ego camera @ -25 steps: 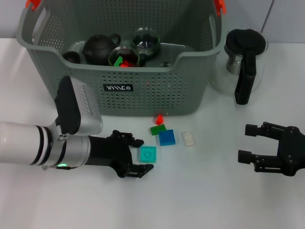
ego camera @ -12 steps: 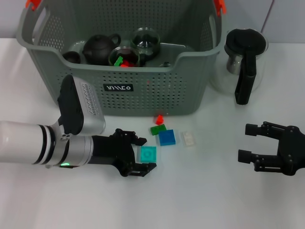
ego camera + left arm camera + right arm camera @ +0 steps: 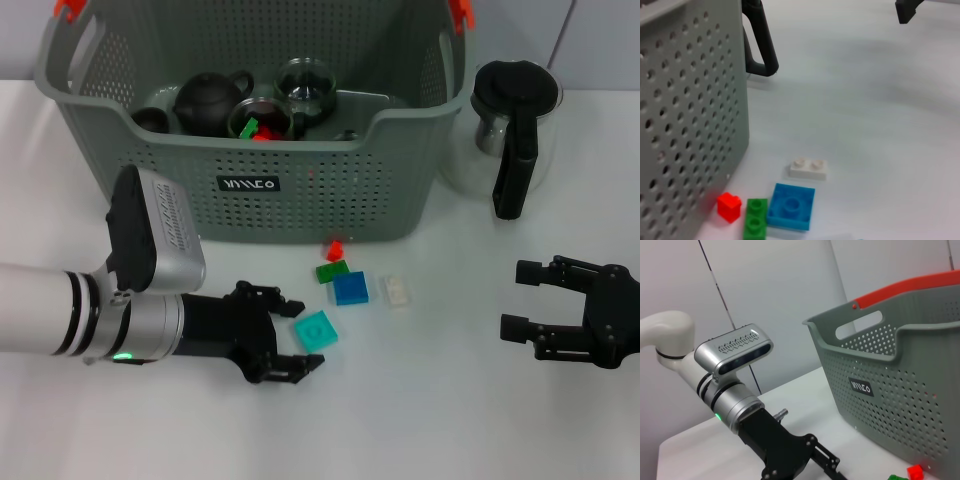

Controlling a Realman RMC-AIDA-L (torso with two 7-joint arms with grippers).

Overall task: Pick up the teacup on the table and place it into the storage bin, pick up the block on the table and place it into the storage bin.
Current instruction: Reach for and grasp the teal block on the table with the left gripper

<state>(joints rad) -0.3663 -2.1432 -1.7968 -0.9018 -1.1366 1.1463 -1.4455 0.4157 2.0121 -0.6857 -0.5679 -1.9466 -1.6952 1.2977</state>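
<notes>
The grey storage bin (image 3: 300, 200) stands at the back of the table, and its wall (image 3: 690, 125) fills one side of the left wrist view. Two glass teacups (image 3: 258, 118) sit inside it beside a black teapot (image 3: 210, 100); no teacup shows on the table. In front of the bin lie red (image 3: 334, 249), green (image 3: 331, 271), blue (image 3: 350, 288) and white (image 3: 397, 291) blocks. A teal block (image 3: 316, 329) lies turned at an angle between the spread fingertips of my left gripper (image 3: 298, 333), which is open. My right gripper (image 3: 512, 298) is open at the right, away from the blocks.
A glass kettle with a black handle (image 3: 512, 130) stands right of the bin. The left wrist view shows the red (image 3: 730, 206), green (image 3: 756, 220), blue (image 3: 791, 206) and white (image 3: 809, 168) blocks close to the bin wall.
My left arm has drawn back a little to the left. The teal block has turned and slid slightly right and nearer. The right arm has not moved.
</notes>
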